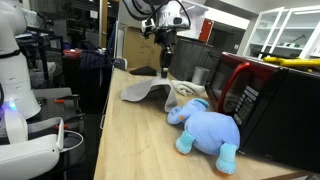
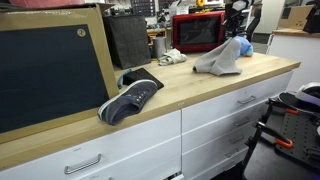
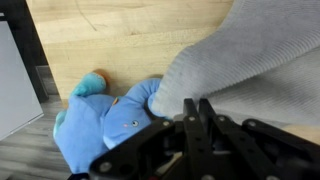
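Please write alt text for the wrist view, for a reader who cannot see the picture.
Seen from above, the robot gripper, its fingers close together, holds the edge of a gray knitted cloth lifted above a light wooden counter. A blue plush toy with an orange patch lies right beside the cloth.
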Robot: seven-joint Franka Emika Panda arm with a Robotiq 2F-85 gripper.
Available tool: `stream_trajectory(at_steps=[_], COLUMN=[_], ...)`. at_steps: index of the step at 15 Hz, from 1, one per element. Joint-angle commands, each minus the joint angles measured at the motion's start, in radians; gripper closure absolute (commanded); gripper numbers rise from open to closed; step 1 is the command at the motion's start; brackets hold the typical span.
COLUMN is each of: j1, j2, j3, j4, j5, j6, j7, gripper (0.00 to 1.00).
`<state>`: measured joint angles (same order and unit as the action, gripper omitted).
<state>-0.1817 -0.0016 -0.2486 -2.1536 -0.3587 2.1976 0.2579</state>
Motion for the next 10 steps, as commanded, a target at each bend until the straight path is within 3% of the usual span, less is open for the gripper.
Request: stream_trajectory(at_steps=[1, 4, 8, 10], j1=[-0.009, 0.002, 0.042, 0.077], j2=[-0.064, -0.108, -0.156, -0.171], j3=[0.019, 0.039, 0.092, 0.131], j4=[0.015, 0.017, -0.025, -0.062], j5=[0.048, 0.095, 0.253, 0.343], j6=[-0.054, -0.066, -0.054, -0.040], j7=[-0.033, -0.038, -0.077, -0.076], gripper=[0.56, 0.34, 0.06, 0.00])
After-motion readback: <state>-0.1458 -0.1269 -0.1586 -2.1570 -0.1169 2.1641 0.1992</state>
